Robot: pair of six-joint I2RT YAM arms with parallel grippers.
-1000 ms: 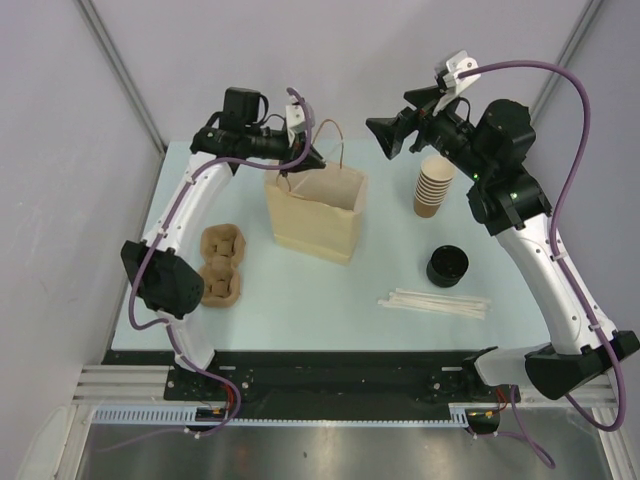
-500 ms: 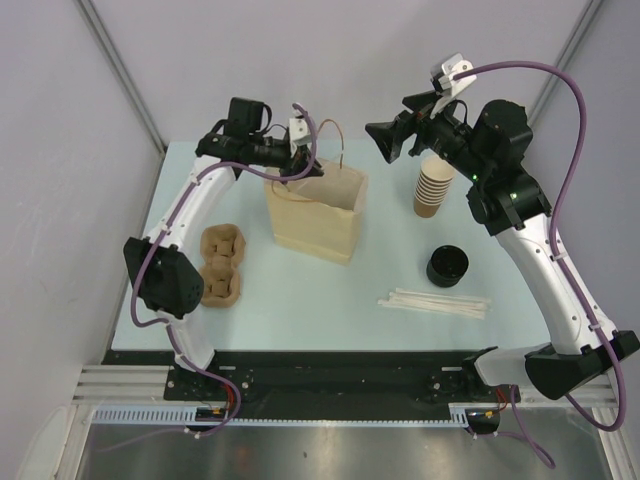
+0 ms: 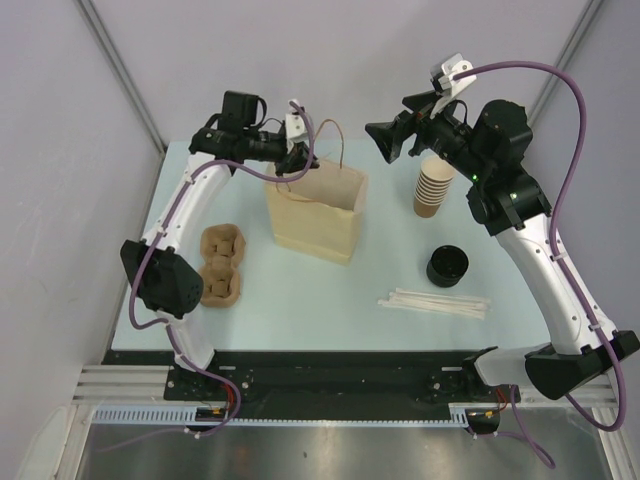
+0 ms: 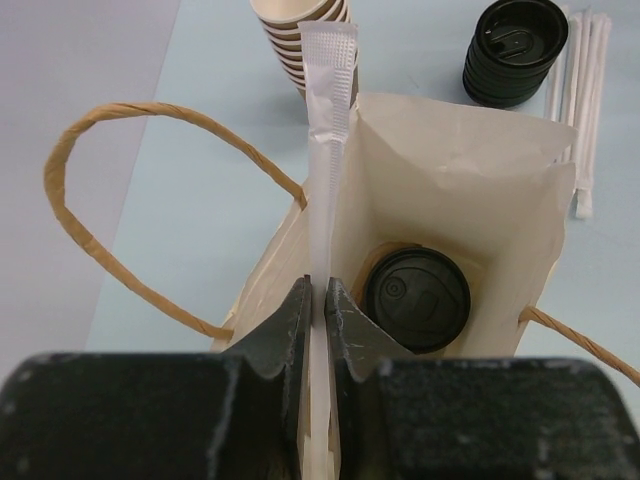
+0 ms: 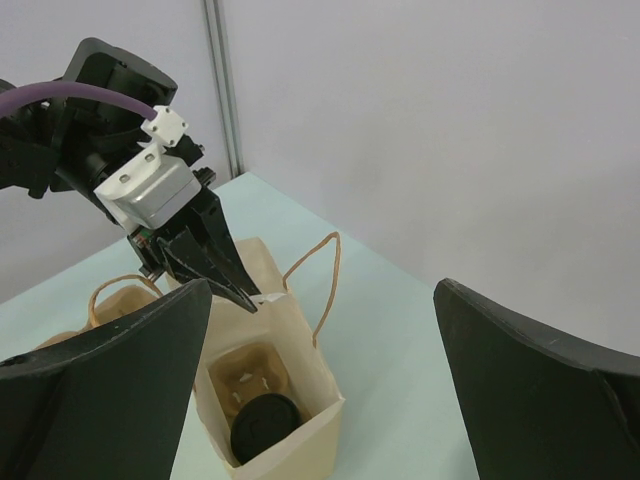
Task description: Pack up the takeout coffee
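Observation:
The takeout coffee (image 4: 417, 298), with its black lid up, sits in a pulp carrier (image 5: 245, 375) at the bottom of the open paper bag (image 3: 315, 215). It also shows in the right wrist view (image 5: 265, 425). My left gripper (image 3: 298, 160) hovers over the bag's back left rim, shut on a white wrapped straw (image 4: 328, 120) that points out over the bag mouth. My right gripper (image 3: 382, 135) is open and empty, held high to the right of the bag and facing it.
A stack of lidless cups (image 3: 433, 187) stands at the back right, with a stack of black lids (image 3: 447, 265) in front of it. Several wrapped straws (image 3: 435, 302) lie at the front right. A pulp cup carrier (image 3: 222, 265) lies to the left of the bag.
My left gripper with the straw has shifted slightly over the bag's back rim. My right gripper held still.

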